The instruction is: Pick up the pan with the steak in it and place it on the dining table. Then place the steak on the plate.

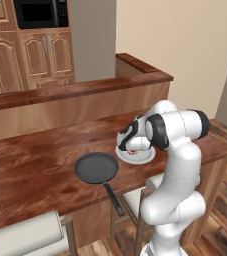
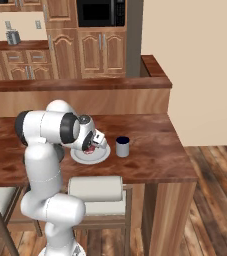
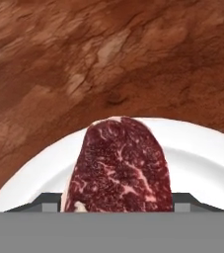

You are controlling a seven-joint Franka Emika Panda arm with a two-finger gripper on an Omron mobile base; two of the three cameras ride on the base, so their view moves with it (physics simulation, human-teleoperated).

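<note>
Hovering low over the small round white plate (image 3: 202,158), the end effector (image 1: 133,148) is seen with the flat slab of raw red marbled steak (image 3: 121,168) standing between its two dark fingertips (image 3: 47,200). Whether the meat is gripped or has just been let go cannot be told for certain; the jaws stand about as wide as the slab, and in the hand view the steak rises close before the camera with the plate's white rim curving behind it. In the right base view the steak (image 2: 89,148) appears as a red patch right at the plate (image 2: 101,156), so it is judged to be at or just above the dish.

The round, shallow dark grey frying pan (image 1: 97,168) with its long thin black handle is set down empty on the reddish-brown glossy wooden surface (image 1: 30,165), just left of the plate, handle pointing toward the near edge. A small white cup with a dark blue inside (image 2: 122,146) stands just right of the plate. Placement of the pan is judged complete; only release of the steak appears to remain.
</note>
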